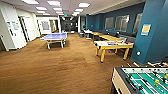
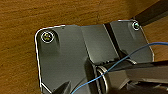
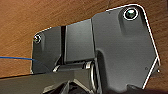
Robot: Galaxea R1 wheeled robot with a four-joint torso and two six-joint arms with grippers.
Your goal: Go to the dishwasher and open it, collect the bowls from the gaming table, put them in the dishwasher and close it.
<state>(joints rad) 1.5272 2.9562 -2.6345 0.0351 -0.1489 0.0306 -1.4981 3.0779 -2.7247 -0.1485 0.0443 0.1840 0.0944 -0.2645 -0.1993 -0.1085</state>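
Note:
The gaming table [image 1: 103, 45], white-topped on yellow legs, stands at the right of a carpeted games room, a few metres ahead, beside the teal wall. Small colourful things [image 1: 117, 43] lie on its top, too blurred to tell apart as bowls. The dishwasher is out of view. Both wrist views look down past the robot's dark plate onto brown carpet [image 2: 20, 22] [image 3: 30, 17].
A table-football table [image 1: 140, 80] stands close at the lower right. A blue table-tennis table [image 1: 55, 37] is ahead on the left. Yellow-topped tables [image 1: 106, 37] line the right wall behind the gaming table. A teal pillar [image 1: 155, 32] rises on the right. Open carpet [image 1: 57, 67] spreads ahead.

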